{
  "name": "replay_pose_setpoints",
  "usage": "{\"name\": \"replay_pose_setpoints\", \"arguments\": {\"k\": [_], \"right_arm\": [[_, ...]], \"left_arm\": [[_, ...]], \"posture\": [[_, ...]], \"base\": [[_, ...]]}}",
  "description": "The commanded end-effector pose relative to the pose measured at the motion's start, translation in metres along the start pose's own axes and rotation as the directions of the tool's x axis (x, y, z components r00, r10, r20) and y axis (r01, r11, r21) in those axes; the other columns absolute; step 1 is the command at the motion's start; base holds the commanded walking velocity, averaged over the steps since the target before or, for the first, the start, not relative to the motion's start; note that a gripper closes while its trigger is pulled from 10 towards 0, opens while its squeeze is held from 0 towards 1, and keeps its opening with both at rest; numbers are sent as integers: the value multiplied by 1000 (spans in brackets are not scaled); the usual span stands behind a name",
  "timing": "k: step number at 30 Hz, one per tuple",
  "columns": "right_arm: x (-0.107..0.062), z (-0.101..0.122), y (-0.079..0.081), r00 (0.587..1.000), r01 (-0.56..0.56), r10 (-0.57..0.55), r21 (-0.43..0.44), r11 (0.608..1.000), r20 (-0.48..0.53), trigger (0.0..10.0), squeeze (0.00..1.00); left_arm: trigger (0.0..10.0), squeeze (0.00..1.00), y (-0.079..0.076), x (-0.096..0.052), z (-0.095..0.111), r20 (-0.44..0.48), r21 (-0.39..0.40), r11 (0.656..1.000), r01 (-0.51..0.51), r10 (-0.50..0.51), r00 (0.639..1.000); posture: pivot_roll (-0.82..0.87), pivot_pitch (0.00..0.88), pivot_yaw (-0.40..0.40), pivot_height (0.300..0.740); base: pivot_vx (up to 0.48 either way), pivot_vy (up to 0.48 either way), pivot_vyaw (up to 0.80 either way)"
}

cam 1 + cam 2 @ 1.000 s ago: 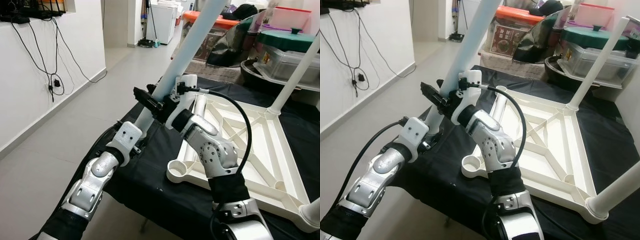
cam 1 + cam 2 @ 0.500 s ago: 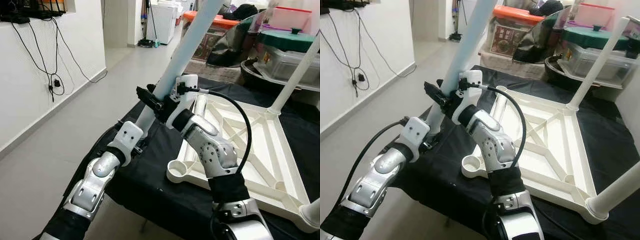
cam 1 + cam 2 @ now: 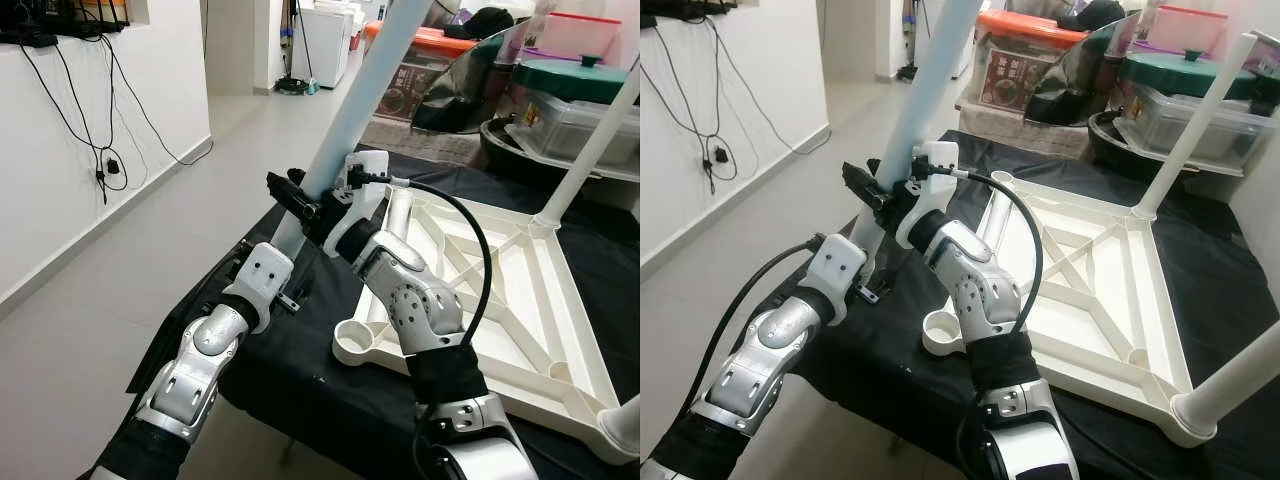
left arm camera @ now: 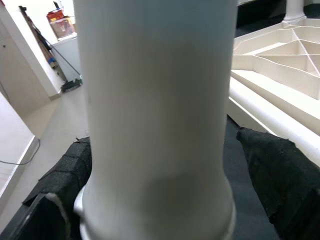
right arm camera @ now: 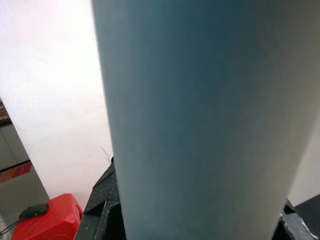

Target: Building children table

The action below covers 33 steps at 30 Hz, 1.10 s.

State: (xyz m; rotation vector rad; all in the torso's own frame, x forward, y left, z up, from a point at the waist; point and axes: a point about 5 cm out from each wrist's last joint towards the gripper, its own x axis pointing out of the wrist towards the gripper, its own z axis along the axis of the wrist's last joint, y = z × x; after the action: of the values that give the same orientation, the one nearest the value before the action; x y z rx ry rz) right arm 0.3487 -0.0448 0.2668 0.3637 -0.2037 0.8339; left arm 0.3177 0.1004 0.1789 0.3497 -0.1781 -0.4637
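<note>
A long pale blue table leg (image 3: pixel 350 110) leans up to the right over the black-covered table's left edge. My left gripper (image 3: pixel 282 250) is open around its lower end, with a black finger (image 4: pixel 55 195) on either side in the left wrist view. Slightly higher, my right gripper (image 3: pixel 305 205) is shut on the same leg, its fingers (image 5: pixel 102 215) flanking the tube. The white table top (image 3: pixel 500 270) lies upside down on the black cloth. Its near-left corner socket (image 3: pixel 355 343) is open. Two white legs (image 3: pixel 590 150) stand in other corners.
Storage boxes with an orange lid (image 3: pixel 440 45) and a green-lidded container (image 3: pixel 580 80) crowd the far side. A white wall with hanging cables (image 3: pixel 100 150) runs along the left. Open grey floor (image 3: pixel 120 280) lies left of the table's edge (image 3: pixel 300 390).
The leg's upper end has leaned a little to the left. My left forearm has shifted slightly right and my right gripper has shifted slightly left with the leg.
</note>
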Motion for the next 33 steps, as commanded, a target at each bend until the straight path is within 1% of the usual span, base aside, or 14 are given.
{"name": "replay_pose_setpoints", "arguments": {"k": [1,4,5,7,8,13,16,19,20,23,25,27,28,33], "right_arm": [[1,12,-3,999,-3,4,-17,1000,44,0,0],[0,17,-9,998,13,-11,-24,1000,59,0,0],[-2,24,-18,996,42,-40,-30,999,76,0,0],[-2,24,-18,996,42,-40,-30,999,76,0,0],[-8,35,-34,991,87,-80,-57,995,106,0,0],[-15,44,-49,985,125,-114,-82,989,126,0,0],[-27,44,-68,978,185,-171,-114,976,116,0,0],[-36,40,-76,977,202,-191,-127,971,95,0,0],[-42,36,-79,981,191,-183,-147,971,70,10000,0],[-49,30,-81,987,159,-156,-152,976,29,10000,0],[-59,25,-85,997,73,-77,-123,990,-30,10000,0],[-59,25,-85,997,73,-77,-123,990,-30,10000,0],[-65,25,-86,998,10,-17,-106,994,-58,10000,0],[-68,25,-88,997,-31,24,-97,995,-73,10000,0]], "left_arm": [[10000,0,2,-5,-10,-50,27,1000,0,1,999],[10000,0,5,-11,-14,-64,33,999,-12,14,998],[10000,0,7,-18,-17,-76,17,999,-33,34,997],[10000,0,7,-18,-17,-76,17,999,-33,34,997],[10000,0,4,-33,-23,-110,-14,998,-56,54,992],[10000,0,-5,-50,-29,-135,-55,996,-64,56,989],[10000,0,-13,-66,-29,-136,-120,985,-121,104,985],[10000,0,-18,-73,-28,-142,-157,974,-163,141,980],[10000,0,-23,-78,-25,-148,-191,966,-177,150,978],[10000,0,-31,-82,-21,-147,-230,958,-172,141,979],[10000,0,-47,-91,-14,-136,-287,950,-122,86,987],[10000,0,-47,-91,-14,-136,-287,950,-122,86,987],[10000,0,-54,-95,-13,-140,-314,944,-100,58,988],[10000,0,-58,-98,-12,-146,-331,939,-91,44,988]], "posture": [[176,0,-106,740],[179,0,-108,740],[183,0,-108,740],[183,0,-108,740],[185,0,-109,740],[187,0,-109,740],[192,0,-114,740],[197,0,-116,740],[201,0,-116,740],[199,3,-113,740],[201,13,-111,740],[201,13,-111,740],[209,22,-106,740],[209,22,-106,740]], "base": [[0,0,0],[0,0,0],[0,0,0],[0,0,0],[0,0,0],[0,0,0],[0,0,0],[0,0,0],[0,0,0],[0,0,0],[0,0,0],[0,0,0],[0,0,0],[0,0,0]]}}
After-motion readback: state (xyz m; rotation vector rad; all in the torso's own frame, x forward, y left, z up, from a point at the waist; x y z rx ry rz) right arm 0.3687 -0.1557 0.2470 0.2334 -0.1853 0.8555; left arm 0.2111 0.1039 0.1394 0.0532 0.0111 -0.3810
